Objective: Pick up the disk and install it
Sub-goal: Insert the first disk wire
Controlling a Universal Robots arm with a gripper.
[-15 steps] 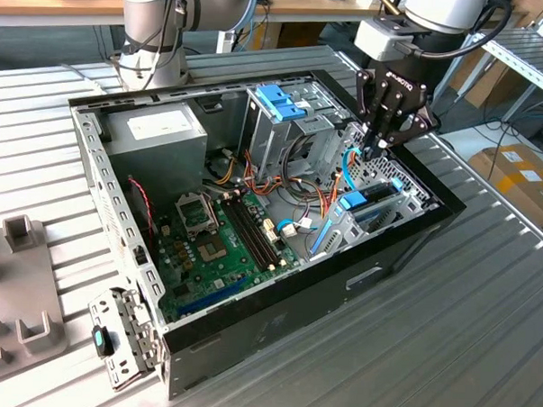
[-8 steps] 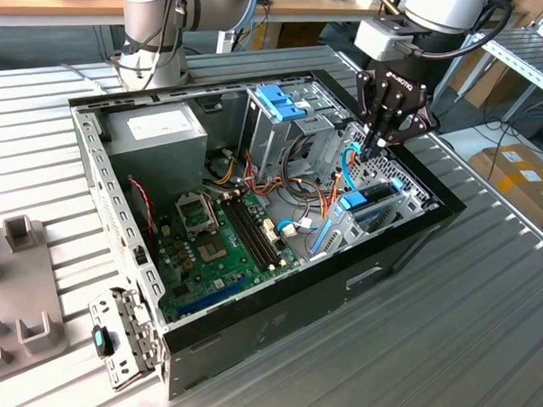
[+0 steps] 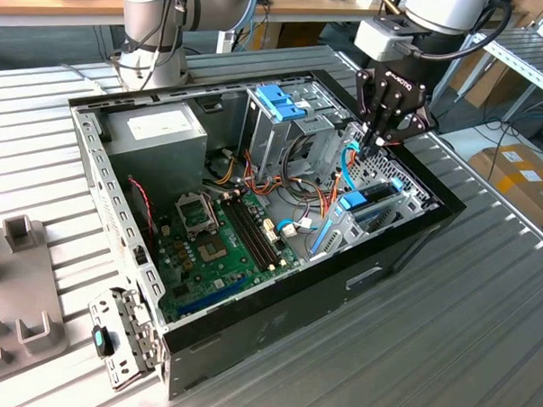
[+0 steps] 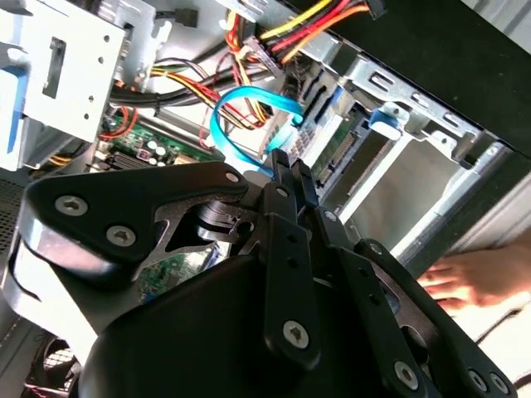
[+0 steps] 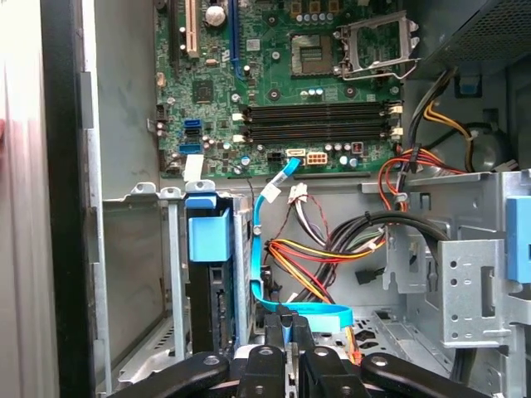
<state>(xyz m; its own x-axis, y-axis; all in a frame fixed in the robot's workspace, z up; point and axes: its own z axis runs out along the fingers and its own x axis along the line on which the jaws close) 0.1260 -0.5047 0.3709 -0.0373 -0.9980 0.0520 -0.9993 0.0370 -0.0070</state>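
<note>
**Ana:** Ribbed metal table (image 3: 483, 312) underneath, and an open computer case (image 3: 248, 333) lying on it, side panel off. What is inside?

**Ben:** A green motherboard (image 3: 215, 246) on the floor of the case and a grey power supply (image 3: 157, 131) in the far corner. Next to that is a tall metal drive cage with a blue latch (image 3: 280, 100) on top.

**Ana:** And the arm?

**Ben:** It reaches down into the case at the exterior view's right. The gripper (image 3: 371, 147) hangs between the tall cage and the case wall.

**Ana:** How do the fingers stand?

**Ben:** Nearly together in both wrist views, a small gap between the tips, and something clamped between them. A flat light-blue cable (image 5: 270, 199) loops right at the tips. I cannot tell whether it touches them.

**Ana:** Where is the disk?

**Ben:** The disk (image 5: 209, 240) stands on edge in the small metal bay against the case wall, at the exterior view's right. Its blue carrier faces up out of the slot and its dark body goes down between the bay's rails. In the exterior view it is just below the fingertips (image 3: 357, 204), close by, with no contact that I can see.

**Ana:** Anything outside the case?

**Ben:** A person's hand (image 4: 473, 278) rests beyond the black wall in the second wrist view. Grey fixture blocks (image 3: 25, 283) sit on the table at the exterior view's left
</note>
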